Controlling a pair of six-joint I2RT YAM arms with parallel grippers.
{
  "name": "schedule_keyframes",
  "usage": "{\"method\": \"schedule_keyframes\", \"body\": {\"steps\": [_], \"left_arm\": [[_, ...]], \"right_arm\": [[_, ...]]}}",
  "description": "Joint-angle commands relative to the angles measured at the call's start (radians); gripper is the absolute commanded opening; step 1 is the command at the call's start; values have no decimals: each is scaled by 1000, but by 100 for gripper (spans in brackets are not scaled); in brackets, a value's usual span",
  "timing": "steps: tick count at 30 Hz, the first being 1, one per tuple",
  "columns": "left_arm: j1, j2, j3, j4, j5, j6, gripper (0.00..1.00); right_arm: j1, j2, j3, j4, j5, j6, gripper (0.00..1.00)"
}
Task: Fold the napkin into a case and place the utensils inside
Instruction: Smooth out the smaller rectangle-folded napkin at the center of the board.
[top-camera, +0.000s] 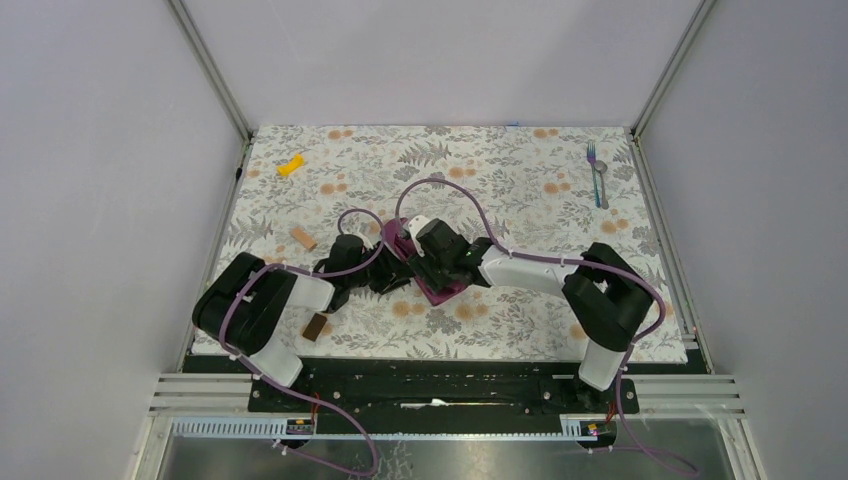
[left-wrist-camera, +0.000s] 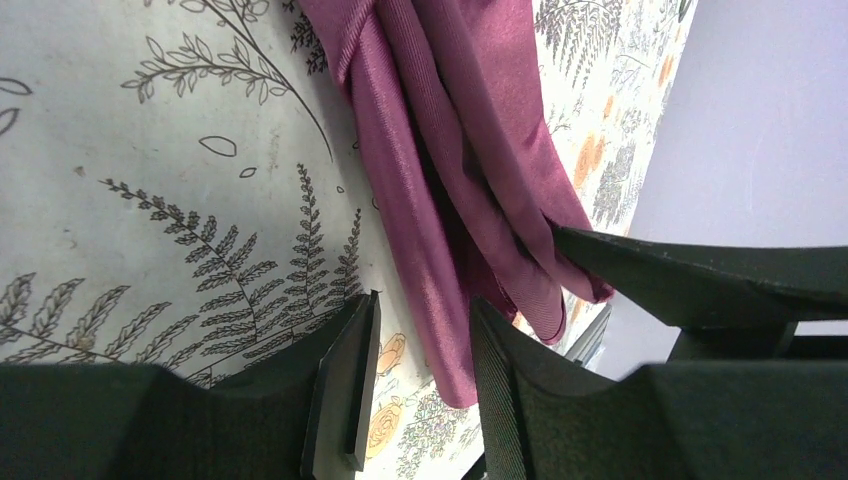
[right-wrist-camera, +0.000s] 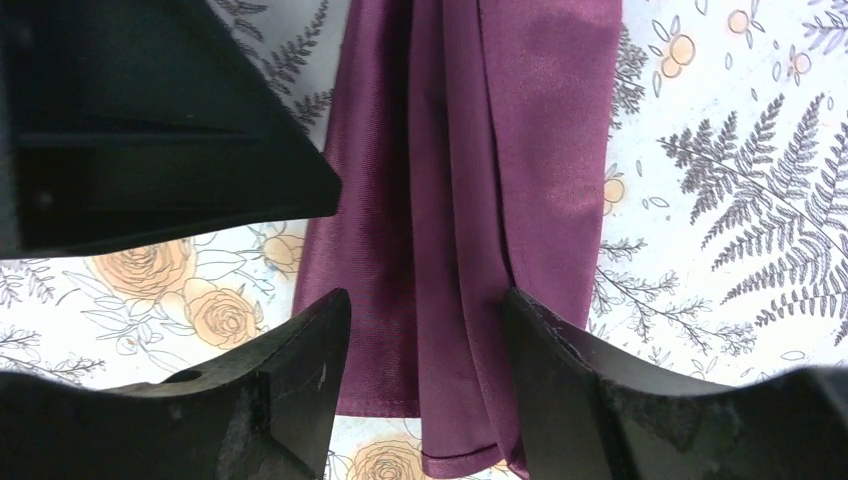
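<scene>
The plum napkin (top-camera: 440, 289) lies at the middle of the table, folded lengthwise into a narrow layered case. Both grippers meet over it. My left gripper (left-wrist-camera: 425, 380) is open at the strip's end (left-wrist-camera: 450, 150); one fold edge lies between its fingers, touching the right finger and clear of the left pad (left-wrist-camera: 352, 385). My right gripper (right-wrist-camera: 425, 350) is open and straddles the cloth (right-wrist-camera: 470, 150) close above its layered end. The utensils, a fork and spoon (top-camera: 597, 176), lie side by side at the far right of the table, away from both arms.
A yellow piece (top-camera: 291, 165) lies far left. One brown block (top-camera: 303, 238) sits beside the left arm and another (top-camera: 315, 327) near its base. The right finger (left-wrist-camera: 700, 280) crosses the left wrist view. White walls enclose the flowered mat (top-camera: 520, 170).
</scene>
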Motion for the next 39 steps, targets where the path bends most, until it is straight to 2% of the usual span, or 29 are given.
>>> {"method": "schedule_keyframes", "body": {"steps": [1, 4, 7, 10, 14, 23, 34, 39], "left_arm": [[-2, 30, -27, 12, -6, -25, 44], [-2, 17, -23, -19, -24, -3, 44], [-2, 9, -21, -35, -31, 8, 43], [-2, 15, -14, -44, -28, 15, 43], [-2, 14, -12, -48, -22, 17, 43], [-1, 16, -11, -60, -19, 29, 43], [-1, 43, 5, -53, -3, 26, 43], [-1, 52, 2, -43, 1, 24, 40]], "right_arm": [[27, -65, -9, 48, 11, -31, 65], [27, -134, -2, 38, -56, 10, 65], [25, -185, -4, 29, -8, 40, 71], [18, -170, -2, 10, 74, 8, 78], [14, -123, 11, -13, 80, -28, 81], [14, -61, -7, -13, 60, -103, 82], [27, 10, 14, -41, 116, -155, 80], [44, 40, 39, -51, 147, -153, 78]]}}
